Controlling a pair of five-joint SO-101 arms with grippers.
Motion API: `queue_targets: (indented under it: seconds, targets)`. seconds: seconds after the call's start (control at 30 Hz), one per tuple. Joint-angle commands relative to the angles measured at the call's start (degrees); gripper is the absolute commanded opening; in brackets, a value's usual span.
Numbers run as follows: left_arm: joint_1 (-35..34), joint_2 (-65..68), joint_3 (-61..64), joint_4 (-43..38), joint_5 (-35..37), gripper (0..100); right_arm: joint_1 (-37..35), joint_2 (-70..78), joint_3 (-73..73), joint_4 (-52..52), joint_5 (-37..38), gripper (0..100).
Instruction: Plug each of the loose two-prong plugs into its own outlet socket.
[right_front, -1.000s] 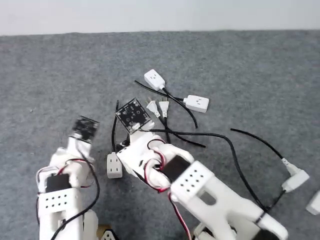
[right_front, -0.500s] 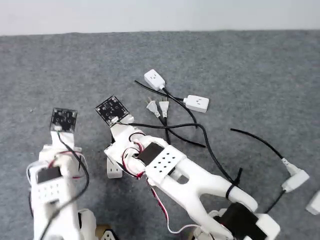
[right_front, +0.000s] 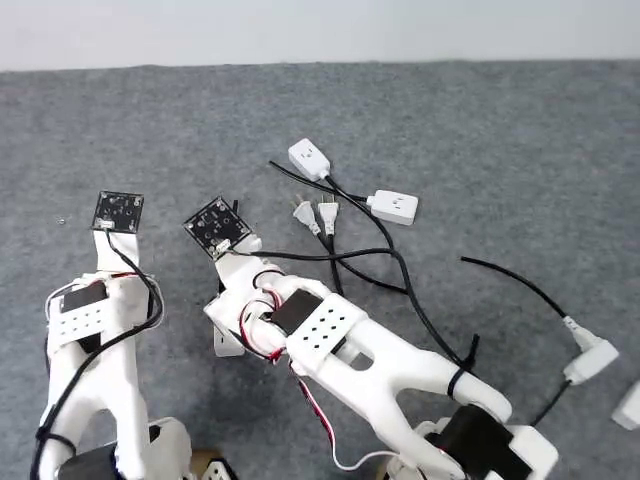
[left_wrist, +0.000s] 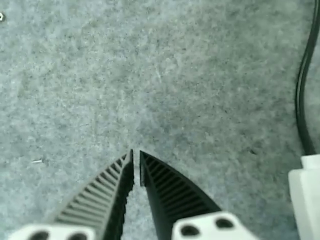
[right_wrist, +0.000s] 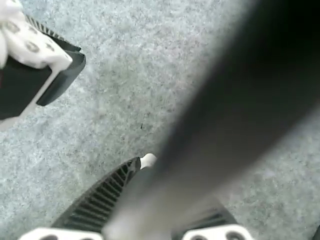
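High view: one loose plug (right_front: 302, 213) and a second plug (right_front: 327, 212) side by side near the middle of the worktop (right_front: 500, 140), just apart, prongs toward the far edge, black cords trailing back toward the near edge. Long axis of each roughly far-to-near, the first tilted a little toward the left edge. Beyond them, nearer the far edge, one outlet socket (right_front: 309, 158); toward the right edge, near the second plug, another socket (right_front: 393, 206). Neither plug seated as yet.

Right pincer (right_wrist: 152, 167) low over the worktop, short of the plugs and on their left-edge side. Clenched nearly shut, with a blurred black cord (right_wrist: 240, 90) slung across its wrist view. Left pincer (left_wrist: 136, 154) clenched on nothing, barely a slit between the ribbed jaws, hovering over grey covering nearer the left edge, with a white socket block (left_wrist: 306, 195) close by.

Judged nearer by a good margin: the right arm. Probable call for the coming move: reach onward toward the far edge and rightward, then grasp across a plug's body rather than along it.
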Motion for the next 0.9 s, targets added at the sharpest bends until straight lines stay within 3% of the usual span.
queue_targets:
  seconds: [0.0, 0.87]
  targets:
    - [-0.4, 0.2, -2.9, 0.4, 0.7, 2, -1.7, -0.4, -0.4, -1.0, 0.8, 0.9]
    - [-0.4, 0.4, -2.9, 0.3, 0.5, 2, 0.6, -0.4, 1.3, -1.8, 5.5, 0.9]
